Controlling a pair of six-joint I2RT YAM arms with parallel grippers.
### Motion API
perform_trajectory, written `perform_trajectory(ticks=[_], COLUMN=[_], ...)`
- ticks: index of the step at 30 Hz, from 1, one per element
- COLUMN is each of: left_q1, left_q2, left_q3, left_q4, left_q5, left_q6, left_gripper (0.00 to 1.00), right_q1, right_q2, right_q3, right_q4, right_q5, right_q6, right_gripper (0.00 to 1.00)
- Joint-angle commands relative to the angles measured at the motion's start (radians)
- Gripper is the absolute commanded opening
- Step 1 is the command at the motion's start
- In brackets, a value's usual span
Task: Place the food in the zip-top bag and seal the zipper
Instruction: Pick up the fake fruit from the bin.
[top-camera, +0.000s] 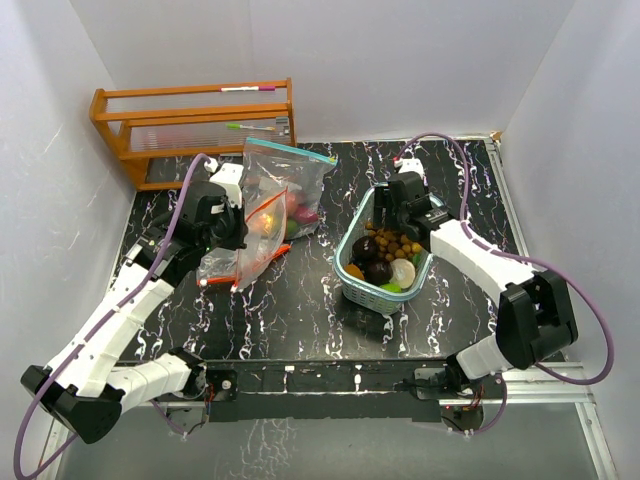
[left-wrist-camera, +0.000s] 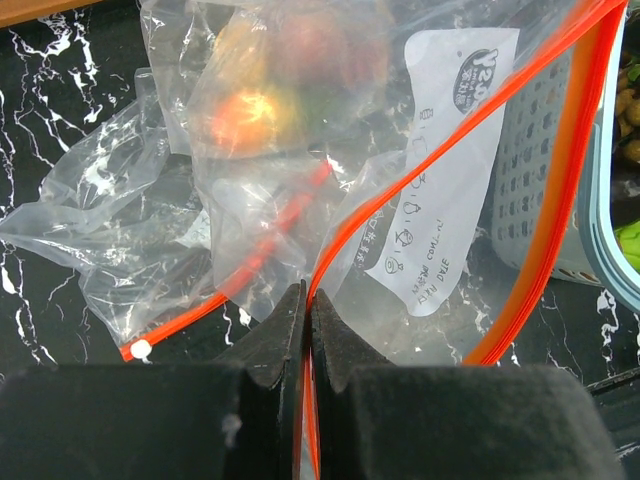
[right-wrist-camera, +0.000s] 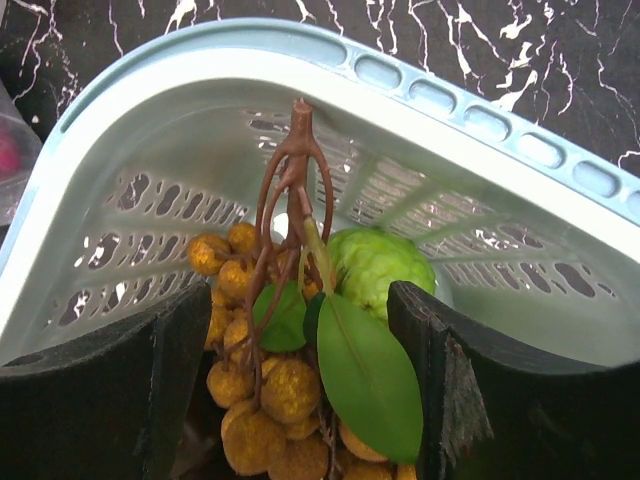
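A clear zip-top bag (top-camera: 290, 185) with an orange zipper strip (left-wrist-camera: 440, 150) stands left of centre, with a few toy fruits (left-wrist-camera: 250, 110) in a blue-zipper bag behind it. My left gripper (top-camera: 240, 232) is shut on the orange zipper edge, which is pinched between the fingers in the left wrist view (left-wrist-camera: 308, 300). The teal basket (top-camera: 345, 270) holds more food (top-camera: 385, 255). My right gripper (top-camera: 385, 215) is open inside the basket, its fingers on either side of a bunch of brown nuts (right-wrist-camera: 270, 390) with green leaves. A green fruit (right-wrist-camera: 385, 265) lies behind the bunch.
A wooden rack (top-camera: 190, 125) stands at the back left against the wall. A second crumpled clear bag (left-wrist-camera: 100, 220) lies flat to the left of the held one. White walls close off the table's sides and back. The basket wall (left-wrist-camera: 530, 170) is right beside the bag.
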Motion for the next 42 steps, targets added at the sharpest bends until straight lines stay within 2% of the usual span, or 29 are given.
perform_trajectory(ticks=[1, 3, 6, 7, 10, 11, 16, 23, 26, 31, 36, 39, 42], left_q1=[0.005, 0.006, 0.006, 0.006, 0.006, 0.007, 0.007, 0.006, 0.007, 0.006, 0.007, 0.006, 0.007], left_q2=[-0.016, -0.018, -0.018, -0.016, -0.007, -0.005, -0.003, 0.017, 0.023, 0.049, 0.068, 0.076, 0.081], left_q3=[-0.001, -0.001, -0.008, -0.01, -0.013, -0.013, -0.015, -0.042, -0.055, -0.061, -0.065, -0.061, -0.062], left_q4=[0.008, 0.01, 0.018, 0.019, 0.018, 0.019, 0.034, 0.076, 0.103, 0.133, 0.167, 0.174, 0.184], left_q5=[0.019, 0.027, 0.042, 0.048, 0.062, 0.063, 0.061, 0.081, 0.095, 0.111, 0.136, 0.145, 0.15], left_q6=[0.001, -0.002, -0.009, -0.011, -0.013, -0.013, -0.013, -0.024, -0.03, -0.035, -0.047, -0.052, -0.054], left_gripper=[0.0, 0.0, 0.0, 0.0, 0.0, 0.0, 0.0, 0.0, 0.0, 0.0, 0.0, 0.0, 0.0], right_q1=[-0.004, -0.003, -0.003, -0.003, -0.003, -0.003, -0.003, -0.003, -0.004, -0.004, -0.003, -0.003, 0.0], right_q2=[0.014, 0.025, 0.04, 0.044, 0.027, 0.009, -0.146, -0.367, -0.434, -0.477, -0.474, -0.469, -0.457], right_q3=[-0.03, -0.045, -0.062, -0.063, -0.064, -0.069, -0.088, -0.044, -0.017, 0.059, 0.108, 0.092, 0.04], right_q4=[0.133, 0.16, 0.201, 0.208, 0.205, 0.203, 0.18, 0.063, 0.023, 0.007, 0.079, 0.187, 0.366], right_q5=[0.055, 0.062, 0.045, 0.039, 0.032, 0.035, 0.045, -0.078, -0.156, -0.377, -0.637, -0.774, -0.892], right_q6=[-0.017, -0.018, -0.022, -0.026, -0.034, -0.035, -0.044, -0.077, -0.102, -0.136, -0.113, -0.042, 0.059], right_gripper=[0.73, 0.71, 0.62, 0.55, 0.15, 0.09, 0.08, 0.08, 0.08, 0.08, 0.08, 0.07, 0.08])
